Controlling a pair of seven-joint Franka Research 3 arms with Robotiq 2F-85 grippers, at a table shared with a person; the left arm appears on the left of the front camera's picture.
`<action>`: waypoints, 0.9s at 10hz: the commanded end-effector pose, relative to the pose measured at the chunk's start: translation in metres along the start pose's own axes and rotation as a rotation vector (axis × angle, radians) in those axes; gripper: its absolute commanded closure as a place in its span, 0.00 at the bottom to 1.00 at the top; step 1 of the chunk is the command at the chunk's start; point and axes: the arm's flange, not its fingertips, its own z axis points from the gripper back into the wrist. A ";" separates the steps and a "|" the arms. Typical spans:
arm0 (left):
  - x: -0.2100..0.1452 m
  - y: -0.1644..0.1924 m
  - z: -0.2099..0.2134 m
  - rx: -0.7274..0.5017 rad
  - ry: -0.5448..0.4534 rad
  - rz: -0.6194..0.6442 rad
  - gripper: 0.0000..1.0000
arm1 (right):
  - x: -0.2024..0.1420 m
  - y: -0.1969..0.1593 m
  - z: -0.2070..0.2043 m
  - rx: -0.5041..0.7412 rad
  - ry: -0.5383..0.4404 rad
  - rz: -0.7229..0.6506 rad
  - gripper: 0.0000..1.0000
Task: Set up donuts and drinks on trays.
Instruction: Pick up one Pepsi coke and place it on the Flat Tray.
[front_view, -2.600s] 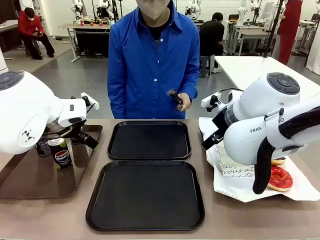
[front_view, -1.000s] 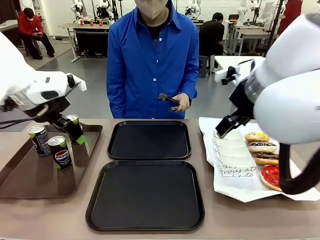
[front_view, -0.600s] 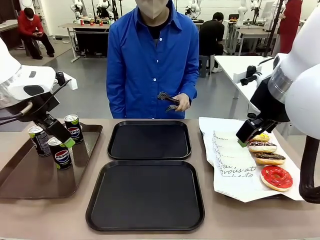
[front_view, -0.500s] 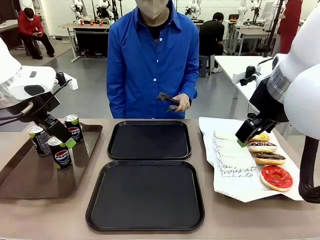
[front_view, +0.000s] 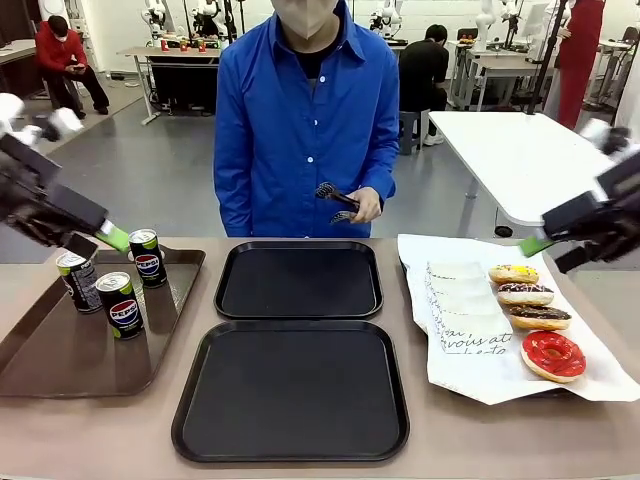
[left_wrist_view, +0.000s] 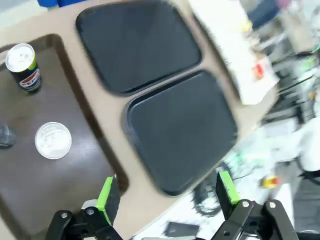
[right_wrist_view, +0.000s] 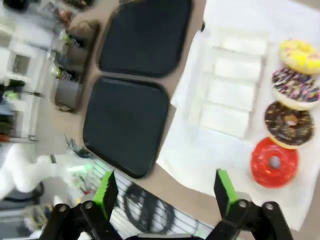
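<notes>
Three Pepsi cans (front_view: 121, 303) stand on the brown tray (front_view: 60, 360) at the left. Two black trays, far (front_view: 299, 280) and near (front_view: 291, 390), lie bare in the middle. On the right, several donuts sit in a row on white paper: yellow (front_view: 514, 274), sprinkled (front_view: 525, 294), chocolate (front_view: 538, 316) and red-iced (front_view: 553, 356). My left gripper (front_view: 97, 240) hangs open above the cans at the left edge, high over the table in its wrist view (left_wrist_view: 166, 195). My right gripper (front_view: 553, 252) is open too, above and right of the donuts (right_wrist_view: 274, 162), holding nothing (right_wrist_view: 165, 194).
A person in a blue shirt stands at the far edge holding black tongs (front_view: 340, 203). Flat white paper boxes (front_view: 455, 300) lie on the white paper sheet (front_view: 480, 380) left of the donuts. Bare tabletop (front_view: 430, 440) shows along the front.
Both arms have pulled up and outward. The left gripper has gone from beside the cans to the left edge. The right arm has swung off the paper, uncovering the donut row.
</notes>
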 end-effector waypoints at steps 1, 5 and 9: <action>-0.016 0.028 0.030 -0.217 -0.093 0.171 0.00 | -0.042 -0.051 -0.009 0.515 -0.219 -0.350 0.00; -0.061 0.115 0.075 -0.331 -0.107 0.381 0.00 | -0.096 -0.124 0.029 0.687 -0.393 -0.502 0.00; -0.100 0.155 0.111 -0.324 -0.204 0.498 0.00 | -0.137 -0.117 0.072 0.474 -0.156 -0.444 0.00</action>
